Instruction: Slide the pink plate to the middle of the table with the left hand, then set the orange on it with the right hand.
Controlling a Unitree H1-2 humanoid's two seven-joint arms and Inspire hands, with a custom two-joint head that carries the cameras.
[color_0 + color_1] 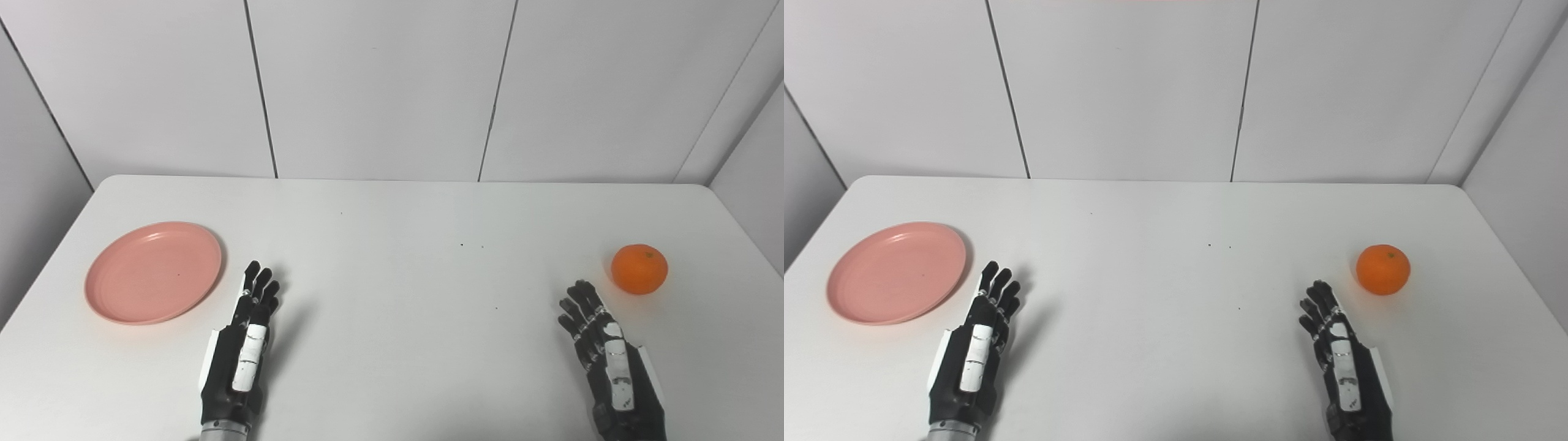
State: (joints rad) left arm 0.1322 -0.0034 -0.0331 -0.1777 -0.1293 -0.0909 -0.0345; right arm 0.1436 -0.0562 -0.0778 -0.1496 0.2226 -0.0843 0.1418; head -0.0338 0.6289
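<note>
Plate [153, 272], pink, lies flat on the table's [392, 318] left side, bare. Just right of its rim the left hand [242, 349] is edge-on, fingers stretched out straight, holding nothing and not touching the plate. Far right sits the orange [639, 269]; the right hand [603, 349] is just beside it, likewise extended and empty, fingertips short of the fruit.

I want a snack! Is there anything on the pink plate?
No, the pink plate holds nothing. The orange sits apart on the table. Under the plate is hidden.
</note>
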